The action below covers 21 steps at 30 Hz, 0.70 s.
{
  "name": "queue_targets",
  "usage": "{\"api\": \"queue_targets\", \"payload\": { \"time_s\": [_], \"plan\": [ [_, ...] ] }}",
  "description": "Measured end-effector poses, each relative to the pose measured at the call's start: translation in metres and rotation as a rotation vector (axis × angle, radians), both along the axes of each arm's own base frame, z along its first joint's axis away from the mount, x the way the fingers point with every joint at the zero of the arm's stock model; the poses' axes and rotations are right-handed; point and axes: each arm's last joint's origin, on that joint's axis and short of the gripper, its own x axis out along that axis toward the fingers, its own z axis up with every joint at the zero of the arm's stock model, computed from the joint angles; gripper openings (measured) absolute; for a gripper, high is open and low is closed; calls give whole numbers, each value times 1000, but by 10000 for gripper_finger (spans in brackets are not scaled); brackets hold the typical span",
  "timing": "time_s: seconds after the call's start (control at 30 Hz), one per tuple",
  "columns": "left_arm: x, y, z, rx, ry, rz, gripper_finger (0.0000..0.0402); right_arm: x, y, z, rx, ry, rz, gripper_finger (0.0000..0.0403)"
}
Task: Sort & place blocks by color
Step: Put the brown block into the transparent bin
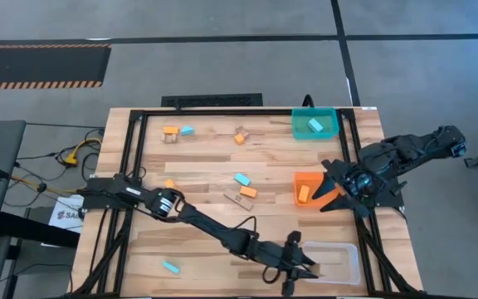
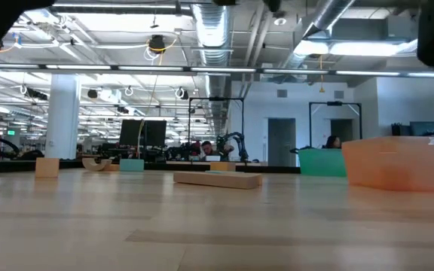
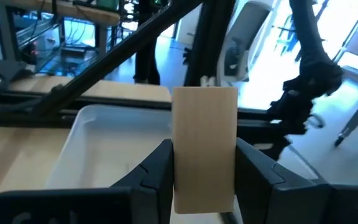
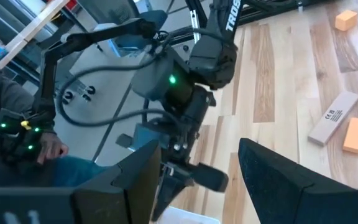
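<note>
My left gripper (image 1: 297,267) reaches to the left end of the clear bin (image 1: 332,262) near the table's near edge, shut on a tan wood block (image 3: 204,137). My right gripper (image 1: 329,191) hovers open over the orange bin (image 1: 309,178), which holds one orange block (image 1: 304,194). The teal bin (image 1: 315,133) holds a cyan block (image 1: 315,124). Loose on the table lie orange, cyan and tan blocks: a group at the far left (image 1: 173,131), a pair at the far middle (image 1: 240,137), a cluster in the middle (image 1: 242,191) and a lone cyan block (image 1: 170,267). My left gripper pinches the tan wood block by its two long side faces (image 3: 178,168), one finger (image 3: 157,171) on each side. The block stands upright between the fingers, its upper half (image 3: 204,112) rising past their tips, in front of the clear bin's open tray (image 3: 110,149).
The black frame rails (image 1: 131,158) run along the table's left and right sides. In the right wrist view, a flat tan block (image 4: 333,117) and an orange block (image 4: 357,135) lie to the right of the left arm. Bare wood stretches between the middle cluster and the near edge.
</note>
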Motion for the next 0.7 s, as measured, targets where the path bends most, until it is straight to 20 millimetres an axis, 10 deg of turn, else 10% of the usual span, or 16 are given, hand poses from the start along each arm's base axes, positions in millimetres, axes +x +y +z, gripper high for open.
{"api": "queue_targets", "payload": {
  "time_s": [0.43,0.7],
  "plan": [
    [15,14,-13,8,33,-24,101,0,0,0,8,4,1,240],
    [15,15,-17,-26,90,-2,247,0,0,0,9,4,1,240]
  ]
}}
